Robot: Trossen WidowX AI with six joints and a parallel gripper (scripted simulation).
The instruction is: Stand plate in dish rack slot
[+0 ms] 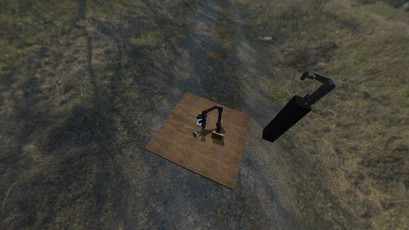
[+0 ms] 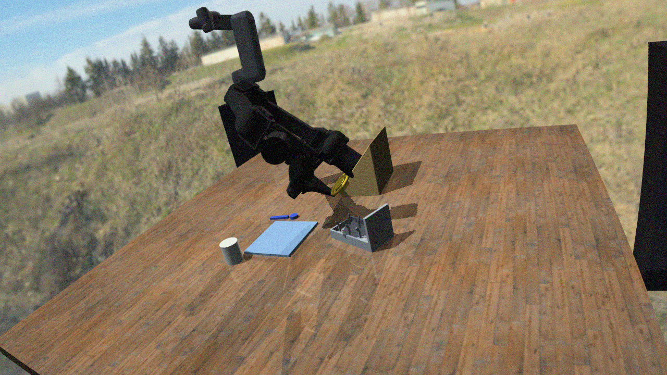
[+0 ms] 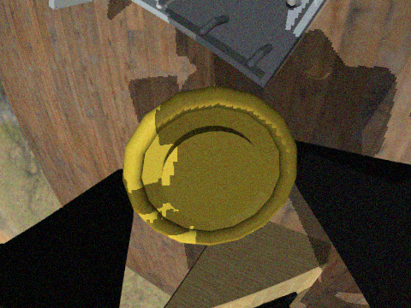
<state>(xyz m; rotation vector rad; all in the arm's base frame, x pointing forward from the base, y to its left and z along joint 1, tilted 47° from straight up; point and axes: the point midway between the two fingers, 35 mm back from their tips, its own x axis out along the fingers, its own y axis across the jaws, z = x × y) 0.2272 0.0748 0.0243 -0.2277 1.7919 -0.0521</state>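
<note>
The yellow round plate [image 1: 204, 128] [image 2: 341, 185] [image 3: 214, 180] is held in the air, steeply tilted in the exterior view. My gripper [image 2: 342, 184] [image 3: 209, 165] is shut on the plate, with its black fingers at opposite sides of the rim. The grey dish rack [image 1: 197, 133] [image 2: 380, 229] [image 3: 244, 26] stands on the table with short pegs and one tall sloped end wall. The plate is above and behind the rack in the exterior view, apart from it. In the wrist view the rack is at the top, partly cut off.
A tan wedge-shaped block [image 1: 217, 135] [image 2: 368, 172] [image 3: 253, 265] stands near the arm's base. A light blue board [image 2: 281, 238], a white cylinder [image 2: 231, 251] and a small blue spoon-like thing [image 2: 280, 217] lie left of the rack in the exterior view. A black pillar [image 1: 286, 120] stands off the table.
</note>
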